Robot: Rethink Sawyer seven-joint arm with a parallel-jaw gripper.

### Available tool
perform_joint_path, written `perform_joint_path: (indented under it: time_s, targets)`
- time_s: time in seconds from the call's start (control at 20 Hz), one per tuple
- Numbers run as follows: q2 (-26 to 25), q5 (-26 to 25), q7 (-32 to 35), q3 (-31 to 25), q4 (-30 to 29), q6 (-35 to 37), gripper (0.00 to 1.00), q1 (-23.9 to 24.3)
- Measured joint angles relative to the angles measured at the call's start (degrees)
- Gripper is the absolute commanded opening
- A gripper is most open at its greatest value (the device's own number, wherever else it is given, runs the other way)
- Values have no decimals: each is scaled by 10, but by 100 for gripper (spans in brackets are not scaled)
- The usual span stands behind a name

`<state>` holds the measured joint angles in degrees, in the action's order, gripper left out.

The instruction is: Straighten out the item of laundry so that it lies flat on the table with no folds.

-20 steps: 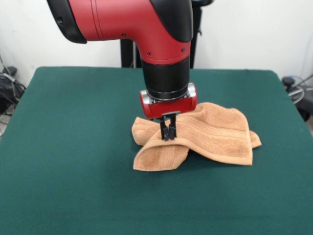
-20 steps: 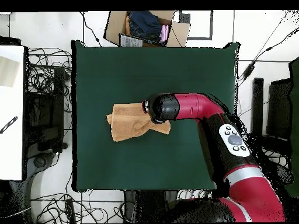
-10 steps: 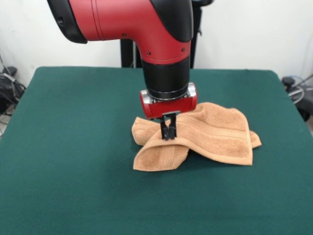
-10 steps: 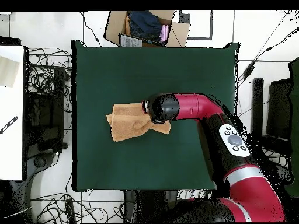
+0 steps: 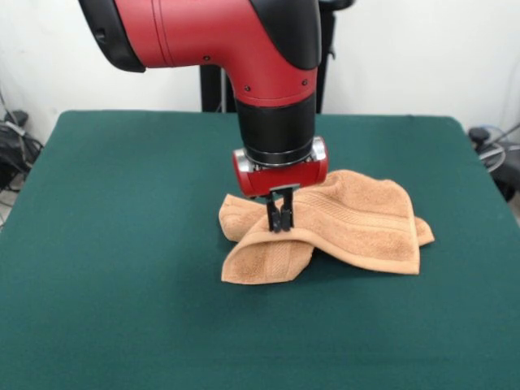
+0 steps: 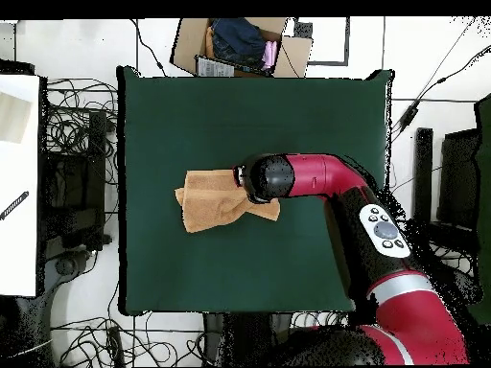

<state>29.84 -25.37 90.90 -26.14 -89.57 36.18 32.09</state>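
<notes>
Front view: fingers pinch towel fold; overhead hides them.

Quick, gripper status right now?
Gripper: shut on the towel, pinching a raised fold near its middle.

Looks like a robotics lab: green-clothed counter ringed by loose black cables on a pale tiled floor, open cardboard box of odds and ends at one end, dark equipment alongside, bare white wall behind
</notes>
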Motion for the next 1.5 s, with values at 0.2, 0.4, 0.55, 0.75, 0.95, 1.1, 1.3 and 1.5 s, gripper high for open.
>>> perform_joint_path:
  time_s: [0.2, 0.4, 0.55, 0.75, 0.95, 1.1, 1.3, 1.5]
  targets:
    - [0, 0, 0, 0, 0, 0, 0, 0]
    - [0, 0, 0, 0, 0, 0, 100, 0]
    - [0, 0, 0, 0, 0, 0, 100, 0]
    - [0, 0, 0, 1, 0, 0, 100, -1]
    - [0, 0, 0, 1, 0, 0, 100, -1]
    - [0, 0, 0, 1, 0, 0, 100, -1]
    - [0, 0, 0, 1, 0, 0, 100, -1]
    - [0, 0, 0, 1, 0, 0, 100, -2]
